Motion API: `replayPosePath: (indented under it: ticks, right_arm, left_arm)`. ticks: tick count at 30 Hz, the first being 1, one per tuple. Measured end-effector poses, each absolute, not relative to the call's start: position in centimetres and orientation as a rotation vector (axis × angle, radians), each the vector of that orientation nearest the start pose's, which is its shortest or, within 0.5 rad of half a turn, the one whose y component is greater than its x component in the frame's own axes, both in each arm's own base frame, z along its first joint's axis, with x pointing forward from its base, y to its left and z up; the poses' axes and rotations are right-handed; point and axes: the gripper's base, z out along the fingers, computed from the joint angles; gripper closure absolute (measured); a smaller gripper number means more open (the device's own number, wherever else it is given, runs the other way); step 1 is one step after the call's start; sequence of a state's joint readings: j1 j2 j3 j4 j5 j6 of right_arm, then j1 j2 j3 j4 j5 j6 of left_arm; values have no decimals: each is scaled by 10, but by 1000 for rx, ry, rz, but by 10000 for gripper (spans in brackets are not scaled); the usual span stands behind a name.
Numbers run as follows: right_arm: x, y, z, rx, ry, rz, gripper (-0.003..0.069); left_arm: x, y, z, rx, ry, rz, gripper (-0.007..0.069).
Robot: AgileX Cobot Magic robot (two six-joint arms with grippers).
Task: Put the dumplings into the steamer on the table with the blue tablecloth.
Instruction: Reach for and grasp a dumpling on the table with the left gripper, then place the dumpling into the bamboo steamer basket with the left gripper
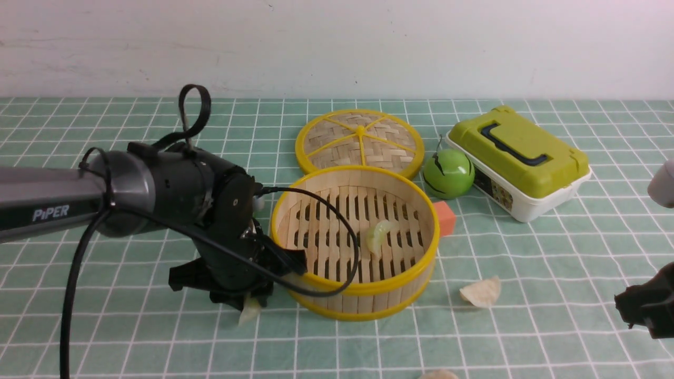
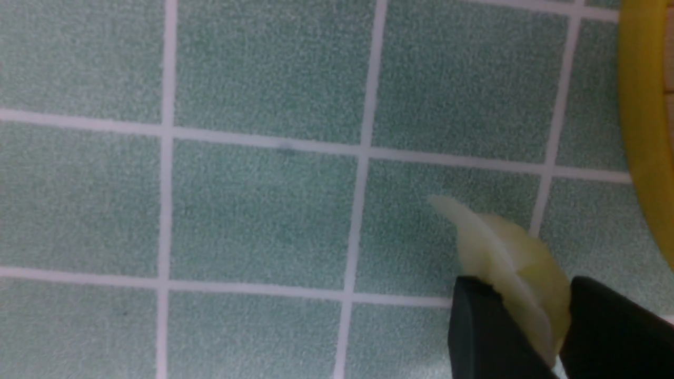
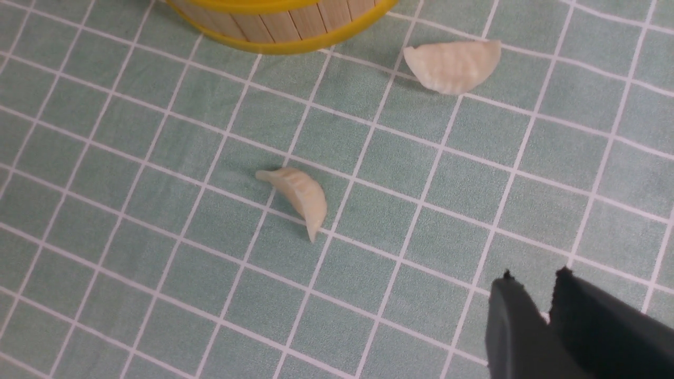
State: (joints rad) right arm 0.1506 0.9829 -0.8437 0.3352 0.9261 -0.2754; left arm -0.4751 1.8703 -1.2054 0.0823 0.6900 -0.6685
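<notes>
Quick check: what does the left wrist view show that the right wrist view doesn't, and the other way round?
Only the left wrist view: a translucent pale green dumpling pinched between the left gripper fingers, just above the cloth. Only the right wrist view: two cream-white pleated dumplings lying loose, and the empty right gripper, nearly closed. Both: the teal-green grid tablecloth and the round bamboo steamer's yellow rim.

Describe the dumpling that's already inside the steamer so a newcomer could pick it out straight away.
Find the steamer, the round bamboo basket with yellow rims in the middle of the checked teal cloth, in front of its flat woven lid. On its slatted floor, right of centre, lies one curled, pale green translucent dumpling. It is the only one inside; the others are outside on the cloth.
</notes>
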Motion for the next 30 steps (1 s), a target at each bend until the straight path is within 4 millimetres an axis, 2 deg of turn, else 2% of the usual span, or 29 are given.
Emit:
replayPosePath:
  ticks: [4,5,6,9,11,14,16,19,21,26,30]
  right_arm:
    - [172,50,317,-382,2482,368,541]
    - [172,50,317,-382,2482,368,541]
    - [172,50,317,-382,2482,368,539]
    - [172,50,317,-382,2482,368,533]
    - [172,50,317,-382,2482,368,532]
    - [172,50,317,-382,2482,368,529]
    - [172,50,317,-382,2482,368,527]
    - [172,50,317,-382,2482,368,525]
    - [172,50,317,-382,2482,368,522]
    - [172,50,317,-382,2482,368,512]
    - [172,50,317,-382,2482,368,510]
  left_arm:
    - [321,-161,220,-141,2787,-206,441]
    - [320,-160,225,-132,2781,-212,441]
    - [318,-162,244,-110,2751,-259,441]
    - [321,-178,296,27,2627,-383,441]
    - [324,-192,316,88,2567,-439,441]
    - [337,-209,330,118,2528,-490,441]
    - [351,-217,329,121,2526,-490,441]
    - [367,-227,311,124,2559,-469,441]
    - [385,-237,279,127,2614,-433,441]
    - [400,-245,233,133,2696,-374,441]
    - [405,-248,215,137,2717,-354,438]
